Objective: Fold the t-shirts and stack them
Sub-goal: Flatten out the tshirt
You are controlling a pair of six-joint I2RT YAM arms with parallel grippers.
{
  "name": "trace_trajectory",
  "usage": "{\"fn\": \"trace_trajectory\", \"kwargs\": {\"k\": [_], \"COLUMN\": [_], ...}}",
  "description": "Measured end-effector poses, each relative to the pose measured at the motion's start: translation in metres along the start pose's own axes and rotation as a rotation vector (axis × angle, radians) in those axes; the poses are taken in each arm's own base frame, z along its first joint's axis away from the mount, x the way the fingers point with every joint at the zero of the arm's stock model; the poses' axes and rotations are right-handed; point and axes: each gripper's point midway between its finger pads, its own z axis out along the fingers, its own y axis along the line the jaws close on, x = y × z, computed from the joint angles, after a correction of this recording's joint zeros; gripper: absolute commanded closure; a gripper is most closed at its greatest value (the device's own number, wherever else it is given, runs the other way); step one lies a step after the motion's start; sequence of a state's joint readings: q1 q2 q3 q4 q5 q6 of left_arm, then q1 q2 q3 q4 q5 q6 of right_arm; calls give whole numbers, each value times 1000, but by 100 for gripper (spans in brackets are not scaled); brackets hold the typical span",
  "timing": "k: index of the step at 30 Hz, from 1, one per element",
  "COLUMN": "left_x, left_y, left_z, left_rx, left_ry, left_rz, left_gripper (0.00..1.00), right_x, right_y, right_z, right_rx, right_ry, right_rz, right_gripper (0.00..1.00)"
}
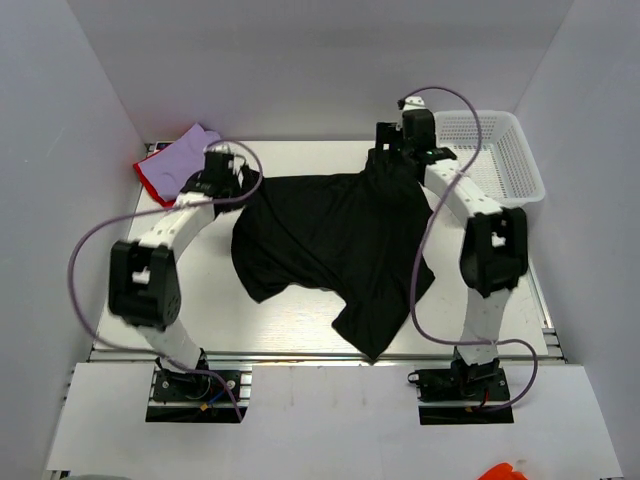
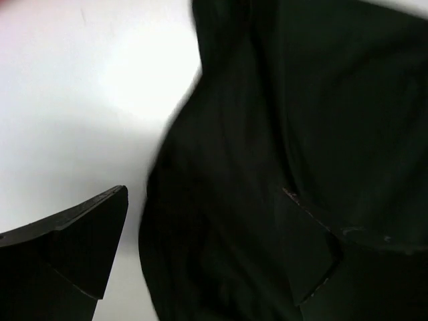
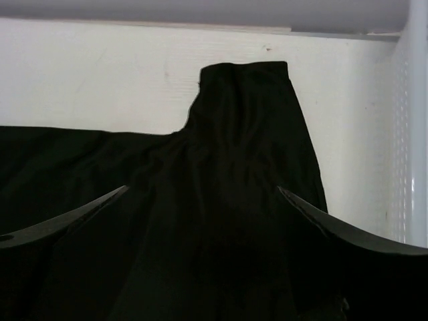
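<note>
**Position.** The black shirt (image 1: 330, 240) lies open on the worktop (image 1: 300, 325), roughly centred between the two arms. It is not flat. Its near sleeve points towards the right arm's base. One sleeve (image 3: 244, 100) lies straight out towards the far edge, just beside the basket (image 1: 520, 190). The lavender shirt (image 1: 185, 155) rests on the red shirt (image 1: 150, 178) at the far left corner, close to the left arm's wrist.

**Fingers.** The left fingers (image 2: 60, 261) stand wide apart over the far left edge of the black shirt, one over bare worktop and one over cloth. The right fingers (image 3: 374, 267) stand wide apart above the base of the sleeve. Neither pair holds anything.

**Handling.** Treat the cloth as light, limp and without stiffness.
- It will sag from any single held point and drag the rest along the worktop.
- It wrinkles easily, and black on black hides the folds.
- Grip is likely to be secure, and the cloth is not fragile.

**Where to take hold.**
- Pinch at seamed edges, such as the shoulder, sleeve hem or bottom hem, where the layers are thicker.
- Use both arms at matching corners so that the fold line stays straight.
- Flatten the near sleeve first.
</note>
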State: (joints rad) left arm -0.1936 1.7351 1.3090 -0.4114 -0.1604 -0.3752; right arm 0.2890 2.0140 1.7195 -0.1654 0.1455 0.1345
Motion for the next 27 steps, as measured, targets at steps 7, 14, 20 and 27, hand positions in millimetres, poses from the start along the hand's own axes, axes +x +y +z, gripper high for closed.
{"fn": "trace_trajectory", "kwargs": {"k": [7,14,20,27], "left_x": [117,206,227,244], "left_y": [4,4,-2,7], "left_z": [-58,-77,-94,-105], "left_rx": [162,236,290,230], "left_ry": [170,372,399,451], "left_rz": [-52,-36,-15,11], "left_gripper": [0,10,11,17], "right_x": [37,138,166,155], "right_y": [-3,-8,-4,1], "right_z": [-99,-124,-133,-146], "right_rx": [-20,-11,-35,-71], "right_ry": [23,233,290,252], "right_rz": [135,214,242,251], "right_gripper": [10,10,10,10]}}
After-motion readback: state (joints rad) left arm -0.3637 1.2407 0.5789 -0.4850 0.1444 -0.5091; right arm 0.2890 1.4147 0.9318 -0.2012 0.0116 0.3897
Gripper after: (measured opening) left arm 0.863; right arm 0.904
